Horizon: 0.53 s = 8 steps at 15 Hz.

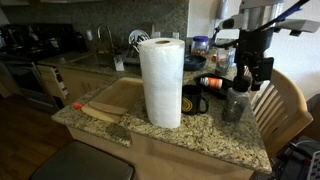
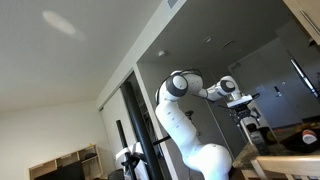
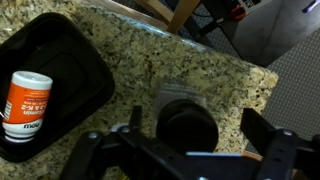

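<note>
Where the granite counter [image 1: 205,138] is broadest, a tall paper towel roll [image 1: 160,82] stands upright. Nearer the counter's end lies a black tray [image 3: 75,55]. Just beside it a dark-lidded jar [image 3: 187,125] stands directly under the jaws, which are spread wide on either side, gripping nothing. A small orange-labelled bottle [image 3: 28,105] lies in the tray.

A tall paper towel roll [image 1: 160,82] stands mid-frame on the granite counter [image 1: 215,140], a black mug [image 1: 193,101] just beside it. At the right, the gripper [image 1: 252,76] hangs, jaws apart, above a jar [image 1: 236,104], with a wooden chair [image 1: 285,108] behind.
</note>
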{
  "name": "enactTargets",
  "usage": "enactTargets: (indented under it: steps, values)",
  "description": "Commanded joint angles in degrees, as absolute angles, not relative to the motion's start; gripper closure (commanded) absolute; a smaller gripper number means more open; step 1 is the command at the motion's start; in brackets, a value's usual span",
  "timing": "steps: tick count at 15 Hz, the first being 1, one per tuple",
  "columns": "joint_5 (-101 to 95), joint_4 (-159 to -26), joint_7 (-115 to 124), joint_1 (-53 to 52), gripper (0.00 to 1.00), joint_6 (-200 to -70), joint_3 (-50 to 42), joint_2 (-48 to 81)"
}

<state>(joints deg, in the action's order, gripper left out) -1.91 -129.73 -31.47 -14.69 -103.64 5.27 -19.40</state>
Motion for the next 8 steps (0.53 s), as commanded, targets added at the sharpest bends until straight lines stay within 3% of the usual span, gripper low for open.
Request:
enactTargets:
  steps: [1,5,6,7,8]
  values:
    - [-1.81,-130.06,-31.01,-14.46,0.00,-104.63,5.79,-19.63]
    - [-1.53,-129.59,-29.97,-14.37,0.00,-103.58,5.69,-19.32]
    - [-2.17,-129.67,-29.74,-14.28,0.04,-103.85,5.82,-19.27]
    - [-2.14,-129.70,-30.00,-14.34,0.26,-103.86,5.76,-19.30]
    - [-2.23,-129.79,-29.96,-14.34,0.29,-103.99,5.79,-19.29]
